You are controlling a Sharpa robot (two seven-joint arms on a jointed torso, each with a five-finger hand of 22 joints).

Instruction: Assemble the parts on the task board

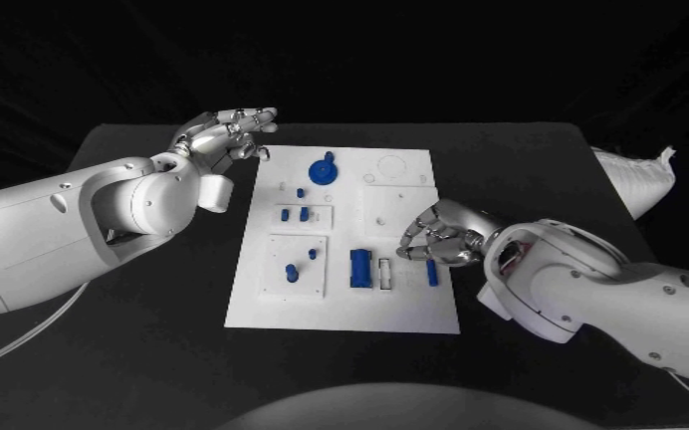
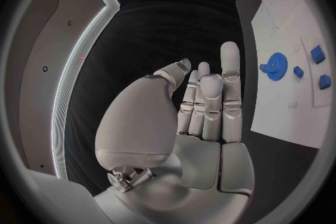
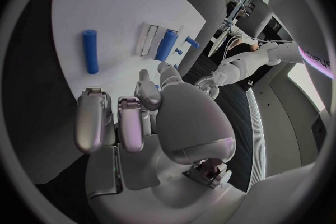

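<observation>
Two robot hands hold nothing | right robot hand [image 1: 442, 234] curled over task board [image 1: 344, 316], just beside loose blue cylinder [image 1: 431, 272] | left robot hand [image 1: 227, 135] fingers extended, off board above tabletop [image 1: 143, 350] | step, we judge: reaching for cylinder; next needs a pinch.

black table [image 1: 158, 350], white task board [image 1: 344, 311] on it

No writing, label, brand, number or sign can be read in any of the views, except some partly legible pinkish lettering at the upper right edge of the right wrist view. The task board [image 1: 344, 301] bears only faint outlines and blue parts, with no legible marking, and the white arms and silver hands carry no lettering that can be made out.
</observation>
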